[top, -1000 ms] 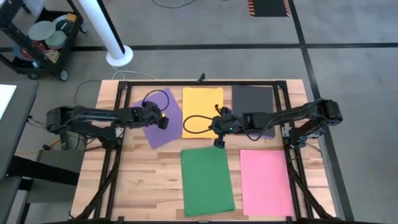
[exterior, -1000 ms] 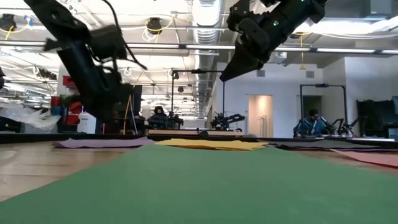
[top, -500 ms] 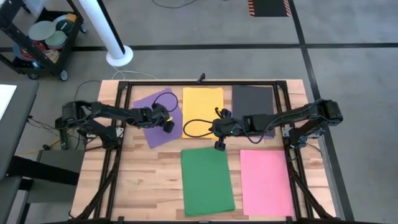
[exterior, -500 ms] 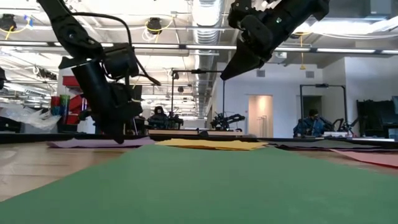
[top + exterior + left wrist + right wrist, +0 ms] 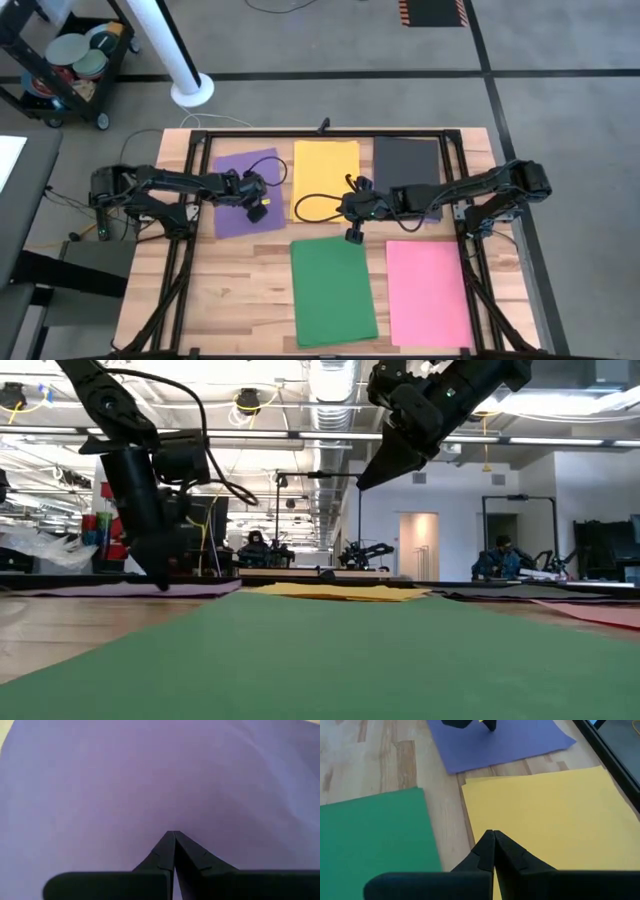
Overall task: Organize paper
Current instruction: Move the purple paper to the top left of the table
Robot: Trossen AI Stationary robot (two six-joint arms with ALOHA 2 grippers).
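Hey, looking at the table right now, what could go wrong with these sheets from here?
1. The shut left pincer presses its tip on the purple sheet; dragging it further could buckle or crease the thin paper.
2. That sheet lies close to the yellow sheet, so a push might slide it over or under that edge.
3. The shut right pincer hangs between the yellow and green sheet; lowering could nudge either.

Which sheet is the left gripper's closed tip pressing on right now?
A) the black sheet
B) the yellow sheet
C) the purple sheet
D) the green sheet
C: in the high view the left gripper sits on the purple sheet, and its wrist view shows the shut fingers with purple paper all around them.
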